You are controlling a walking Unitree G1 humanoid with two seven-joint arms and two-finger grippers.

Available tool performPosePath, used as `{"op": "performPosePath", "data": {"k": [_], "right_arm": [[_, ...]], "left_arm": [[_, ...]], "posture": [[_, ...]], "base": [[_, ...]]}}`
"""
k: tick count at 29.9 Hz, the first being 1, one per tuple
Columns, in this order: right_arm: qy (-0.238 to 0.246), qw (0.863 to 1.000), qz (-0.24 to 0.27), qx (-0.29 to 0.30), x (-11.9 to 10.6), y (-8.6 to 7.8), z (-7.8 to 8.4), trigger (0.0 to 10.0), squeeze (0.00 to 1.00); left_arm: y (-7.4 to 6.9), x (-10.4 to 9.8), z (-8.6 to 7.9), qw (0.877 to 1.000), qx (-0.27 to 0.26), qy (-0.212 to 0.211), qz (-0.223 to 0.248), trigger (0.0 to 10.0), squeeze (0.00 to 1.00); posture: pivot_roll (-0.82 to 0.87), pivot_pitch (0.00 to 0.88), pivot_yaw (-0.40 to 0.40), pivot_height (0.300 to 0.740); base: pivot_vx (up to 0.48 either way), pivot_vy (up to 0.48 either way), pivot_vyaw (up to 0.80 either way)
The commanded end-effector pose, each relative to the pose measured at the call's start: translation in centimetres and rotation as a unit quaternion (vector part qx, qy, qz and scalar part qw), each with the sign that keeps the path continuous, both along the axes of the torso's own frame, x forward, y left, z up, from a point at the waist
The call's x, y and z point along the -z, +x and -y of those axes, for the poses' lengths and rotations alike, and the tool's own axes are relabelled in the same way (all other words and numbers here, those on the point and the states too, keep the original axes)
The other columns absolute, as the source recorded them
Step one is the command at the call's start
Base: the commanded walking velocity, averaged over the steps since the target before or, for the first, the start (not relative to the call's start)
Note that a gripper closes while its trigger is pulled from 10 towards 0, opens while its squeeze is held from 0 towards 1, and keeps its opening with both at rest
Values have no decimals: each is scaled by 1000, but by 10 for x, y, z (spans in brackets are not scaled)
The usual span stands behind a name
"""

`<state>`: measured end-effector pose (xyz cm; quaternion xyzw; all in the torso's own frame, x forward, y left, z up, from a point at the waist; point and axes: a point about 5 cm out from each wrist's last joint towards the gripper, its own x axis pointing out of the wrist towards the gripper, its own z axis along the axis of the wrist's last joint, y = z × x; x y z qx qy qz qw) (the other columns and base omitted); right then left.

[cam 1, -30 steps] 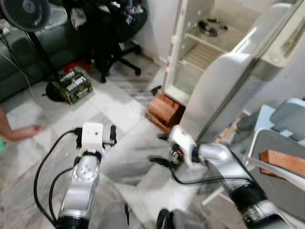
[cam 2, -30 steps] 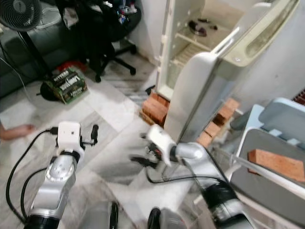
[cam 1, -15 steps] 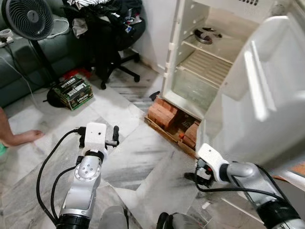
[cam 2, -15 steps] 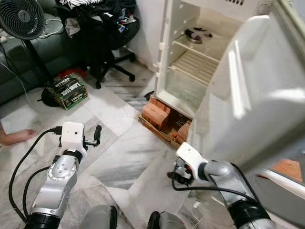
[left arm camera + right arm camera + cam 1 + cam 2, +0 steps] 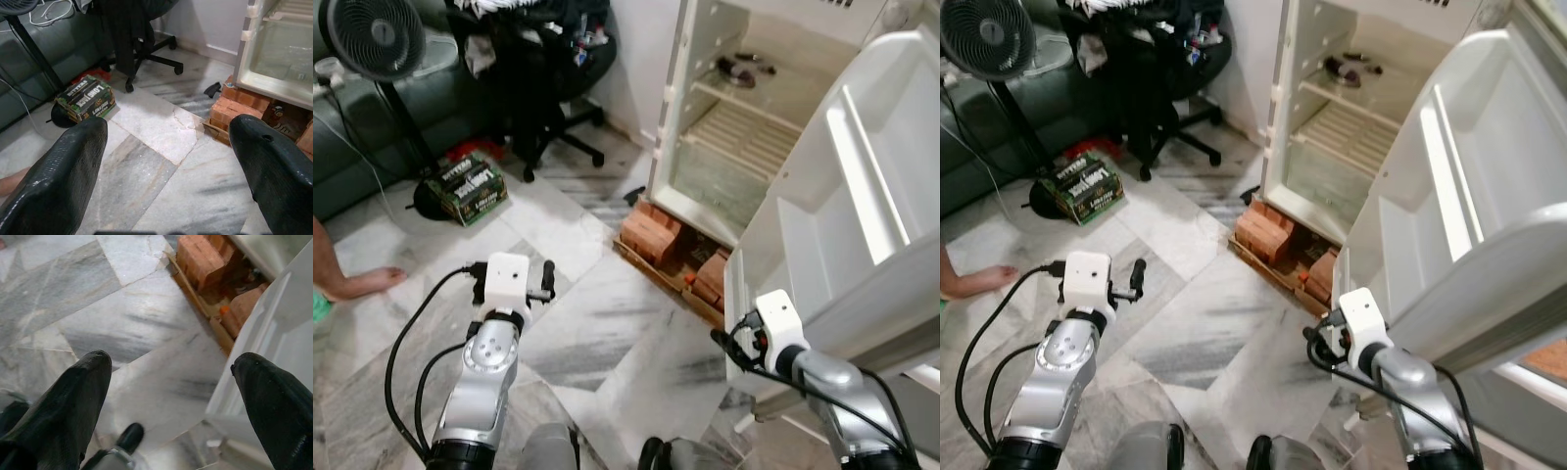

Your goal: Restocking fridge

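Right gripper (image 5: 171, 396) has its fingers spread wide and empty, sitting low at the bottom edge of the fridge door (image 5: 842, 225); in its wrist view one finger lies against the door's white lower corner, the other over bare marble floor (image 5: 607, 323). Left gripper (image 5: 166, 161) also splayed, nothing in it, held out over the floor well short of the fridge (image 5: 754, 127).

Step in hand, as I read it: door-opening. Door stands swung wide, inner shelves facing me, cabinet exposed. Fridge sits on bricks (image 5: 651, 235); a small dark item lies on the upper shelf, too small to identify.

I see no stock in either gripper and none near the fridge that I can name. Box (image 5: 470, 186) on the floor by the fan (image 5: 372, 39) is well to the left.

Next move, my judgement: pull the right arm clear of the door edge without nudging it shut, then go find the goods
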<state>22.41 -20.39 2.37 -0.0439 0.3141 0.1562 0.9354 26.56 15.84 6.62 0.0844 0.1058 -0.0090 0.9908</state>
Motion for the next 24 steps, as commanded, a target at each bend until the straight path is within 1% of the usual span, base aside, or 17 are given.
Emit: {"op": "performPosePath", "data": {"k": [1, 3, 8, 14, 20, 22, 24], "right_arm": [[3, 1000, 10, 8, -4, -3, -2, 10000, 0], [10, 1000, 17, 12, -5, -3, -6, 10000, 0], [8, 999, 29, 28, -10, 1, -6, 10000, 0], [-5, 993, 66, 98, -20, 7, 2, 10000, 0], [-1, 989, 89, 120, -27, 14, -1, 10000, 0], [-2, 987, 96, 126, -28, 16, -1, 10000, 0], [-1, 979, 125, 163, -36, 22, 5, 10000, 0]], "left_arm": [[-2, 2, -2, 1000, 2, 4, -7, 10000, 0], [-2, 2, -1, 1000, 3, 3, -7, 10000, 0], [-2, 1, 0, 1000, 4, 1, -6, 10000, 0], [-3, 2, 0, 1000, 2, -1, -8, 10000, 0], [-3, 1, 1, 1000, 4, -1, -8, 10000, 0], [-2, 2, 1, 1000, 4, 2, -9, 10000, 0], [-2, 2, 1, 1000, 3, -2, -7, 10000, 0]], "posture": [[108, 67, -20, 740], [108, 70, -23, 740], [108, 73, -25, 740], [107, 77, -27, 740], [105, 75, -24, 740], [105, 74, -23, 740], [105, 73, -23, 740]], "base": [[-262, 0, 0], [-289, 0, 0], [-312, 0, 0], [-353, 0, 0], [-319, 0, 0], [0, 0, 0], [0, 0, 0]]}}
